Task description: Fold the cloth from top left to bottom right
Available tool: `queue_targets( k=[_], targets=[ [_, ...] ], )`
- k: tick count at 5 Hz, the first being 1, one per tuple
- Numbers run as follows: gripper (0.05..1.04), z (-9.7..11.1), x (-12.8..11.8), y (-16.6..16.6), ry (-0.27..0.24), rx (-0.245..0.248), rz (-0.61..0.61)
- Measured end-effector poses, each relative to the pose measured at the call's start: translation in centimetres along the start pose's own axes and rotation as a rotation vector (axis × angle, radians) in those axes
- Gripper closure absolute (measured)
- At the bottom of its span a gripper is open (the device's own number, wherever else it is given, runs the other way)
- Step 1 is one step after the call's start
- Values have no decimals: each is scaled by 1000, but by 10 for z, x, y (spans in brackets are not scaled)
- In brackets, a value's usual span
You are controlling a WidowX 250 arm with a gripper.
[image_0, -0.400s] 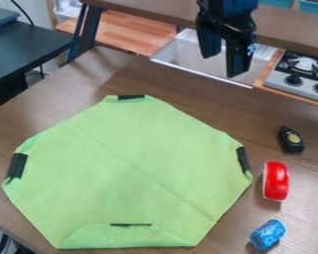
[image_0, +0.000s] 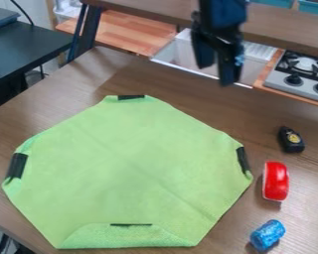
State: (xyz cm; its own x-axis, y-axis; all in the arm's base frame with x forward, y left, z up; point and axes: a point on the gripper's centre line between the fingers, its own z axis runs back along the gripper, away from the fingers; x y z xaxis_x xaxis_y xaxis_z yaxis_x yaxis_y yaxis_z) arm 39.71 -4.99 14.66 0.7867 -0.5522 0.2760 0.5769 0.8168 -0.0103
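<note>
The black gripper [image_0: 216,74] hangs open at the top, right of centre, over the table's far edge and the white sink. Nothing is between its fingers. It is above and behind the green cloth [image_0: 128,163], not touching it. The cloth lies spread on the wooden table, with its corners turned in so its outline has several sides. Black strips show at the top, left, right and bottom edges. The bottom corner is folded up over the cloth, showing its rougher underside.
Right of the cloth on the table [image_0: 214,111] are a small black object with a yellow spot [image_0: 291,140], a red object [image_0: 276,181] and a blue cylinder [image_0: 267,234]. Beyond the far edge are a white sink [image_0: 188,62] and a stove [image_0: 301,74].
The gripper has moved slightly left and down in the view, nearer the cloth. The cloth and the objects beside it have not moved.
</note>
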Motion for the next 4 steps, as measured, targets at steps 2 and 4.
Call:
queue_targets(
  k=[2, 4],
  targets=[
    [83, -18, -11, 57, 39, -31, -175],
    [83, -21, -40, 108, 81, 47, -203]
  ],
)
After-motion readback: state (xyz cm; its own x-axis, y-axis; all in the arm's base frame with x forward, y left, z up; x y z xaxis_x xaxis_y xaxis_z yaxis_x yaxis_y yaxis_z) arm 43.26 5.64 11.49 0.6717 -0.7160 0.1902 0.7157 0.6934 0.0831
